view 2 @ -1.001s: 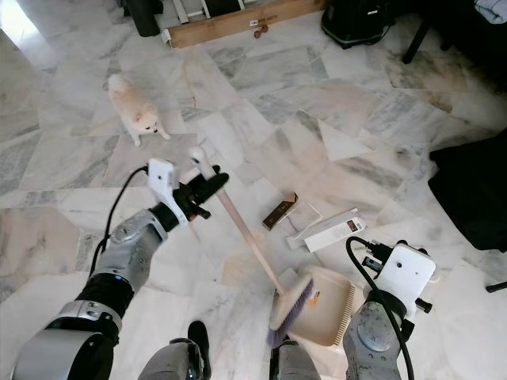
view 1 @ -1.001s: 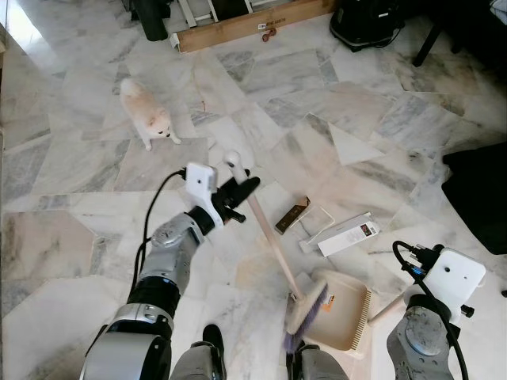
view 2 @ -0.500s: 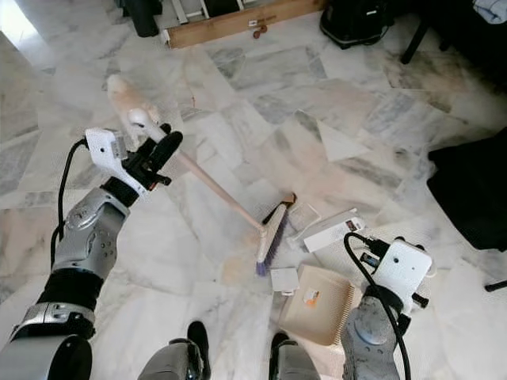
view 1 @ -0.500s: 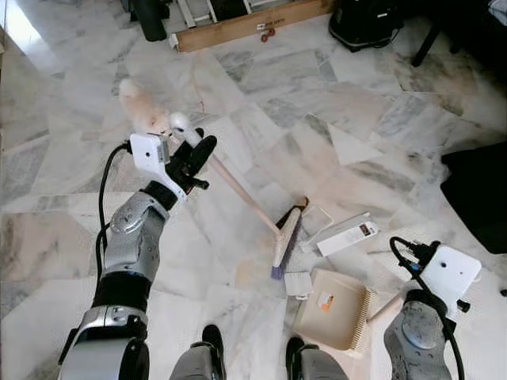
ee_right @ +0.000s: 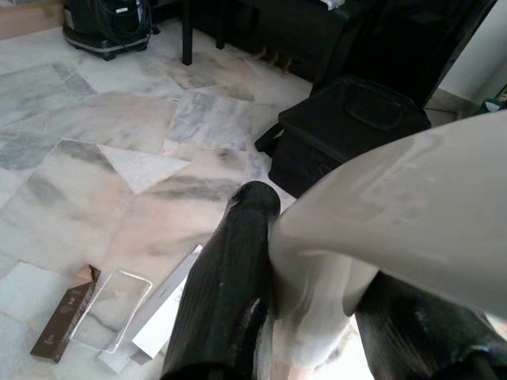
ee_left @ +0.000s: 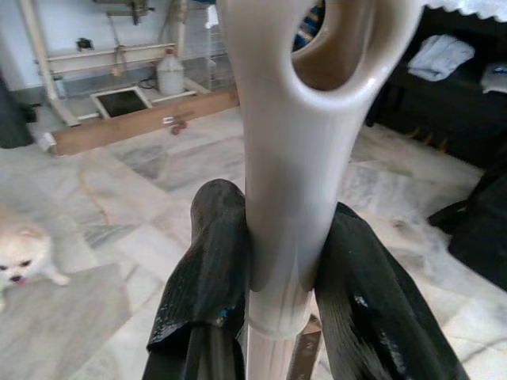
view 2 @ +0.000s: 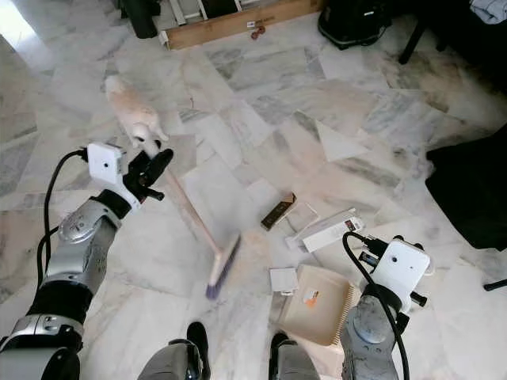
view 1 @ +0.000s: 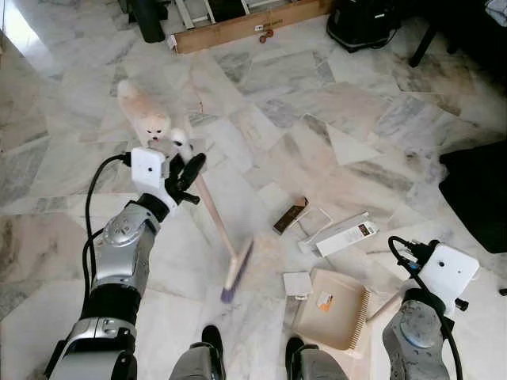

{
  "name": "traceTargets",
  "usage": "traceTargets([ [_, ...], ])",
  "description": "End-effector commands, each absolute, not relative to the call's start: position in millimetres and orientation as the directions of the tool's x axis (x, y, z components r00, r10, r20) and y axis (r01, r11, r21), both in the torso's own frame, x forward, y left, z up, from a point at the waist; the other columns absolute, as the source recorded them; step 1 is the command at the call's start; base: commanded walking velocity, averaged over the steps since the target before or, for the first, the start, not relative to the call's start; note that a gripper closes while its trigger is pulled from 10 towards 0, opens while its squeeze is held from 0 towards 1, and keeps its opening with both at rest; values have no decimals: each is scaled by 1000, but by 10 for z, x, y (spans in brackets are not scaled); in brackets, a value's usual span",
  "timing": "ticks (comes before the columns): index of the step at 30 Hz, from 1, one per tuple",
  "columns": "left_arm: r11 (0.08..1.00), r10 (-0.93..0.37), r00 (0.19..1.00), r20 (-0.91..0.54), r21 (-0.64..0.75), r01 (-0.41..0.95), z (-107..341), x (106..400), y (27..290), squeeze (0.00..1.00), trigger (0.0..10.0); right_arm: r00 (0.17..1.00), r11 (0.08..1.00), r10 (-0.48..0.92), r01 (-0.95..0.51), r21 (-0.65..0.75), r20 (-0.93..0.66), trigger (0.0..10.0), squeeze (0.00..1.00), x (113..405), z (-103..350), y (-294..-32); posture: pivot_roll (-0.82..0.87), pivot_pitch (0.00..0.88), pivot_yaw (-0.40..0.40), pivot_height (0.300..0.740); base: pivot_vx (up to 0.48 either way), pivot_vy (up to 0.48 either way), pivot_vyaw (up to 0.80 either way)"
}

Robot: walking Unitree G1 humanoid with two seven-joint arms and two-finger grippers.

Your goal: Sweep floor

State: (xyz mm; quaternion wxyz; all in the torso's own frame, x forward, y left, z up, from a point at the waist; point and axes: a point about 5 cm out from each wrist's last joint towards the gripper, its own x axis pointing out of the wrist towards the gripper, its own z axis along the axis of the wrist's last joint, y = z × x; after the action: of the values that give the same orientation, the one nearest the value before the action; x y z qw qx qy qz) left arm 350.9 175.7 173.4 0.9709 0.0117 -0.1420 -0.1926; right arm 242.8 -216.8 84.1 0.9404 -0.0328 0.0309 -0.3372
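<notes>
My left gripper (view 1: 188,163) is shut on the top of a broom's pale handle (ee_left: 279,158), held out over the floor ahead and left. The wooden shaft (view 1: 214,218) slants down to the bristle head (view 1: 237,272), which is blurred and lies left of the litter. A beige dustpan (view 1: 333,309) rests on the floor by my feet. Its cream handle (ee_right: 396,214) sits between the shut fingers of my right gripper (ee_right: 317,253). The litter is a brown box (view 1: 291,214), a clear packet (view 1: 317,221), a long white box (view 1: 345,235) and a small white square (view 1: 297,283).
A small cream dog (view 1: 142,113) stands just beyond my left gripper. A long wooden board (view 1: 245,24) and dark items line the far side. A black bag (view 1: 478,194) lies at the right. My two feet (view 1: 210,336) are at the bottom.
My left arm swung the broom: its head went from the dustpan out to the brown box, then across to the left of the litter. The dog stayed about where it was.
</notes>
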Motion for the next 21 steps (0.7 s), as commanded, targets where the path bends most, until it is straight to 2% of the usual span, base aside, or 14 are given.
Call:
traceTargets([
  [1, 921, -390, 884, 257, 132, 367, 1705, 3456, 1798, 0, 10000, 742, 765, -644, 625, -155, -184, 10000, 0, 2280, 517, -2175, -64, 297, 67, 740, 0, 0, 0],
  [6, 894, -445, 871, 206, 146, 423, 1607, 3431, 1699, 0, 10000, 743, 765, -644, 626, -153, -181, 10000, 0, 2284, 523, -2171, -66, 301, 66, 740, 0, 0, 0],
  [11, 861, -508, 845, 164, 72, 503, 1517, 3420, 1539, 0, 10000, 742, 763, -647, 629, -153, -177, 10000, 0, 2282, 532, -2181, -71, 308, 66, 740, 0, 0, 0],
  [21, 817, -552, 820, 151, -99, 568, 1496, 3407, 1384, 0, 10000, 735, 755, -656, 637, -157, -173, 10000, 0, 2261, 543, -2213, -82, 319, 67, 740, 0, 0, 0],
])
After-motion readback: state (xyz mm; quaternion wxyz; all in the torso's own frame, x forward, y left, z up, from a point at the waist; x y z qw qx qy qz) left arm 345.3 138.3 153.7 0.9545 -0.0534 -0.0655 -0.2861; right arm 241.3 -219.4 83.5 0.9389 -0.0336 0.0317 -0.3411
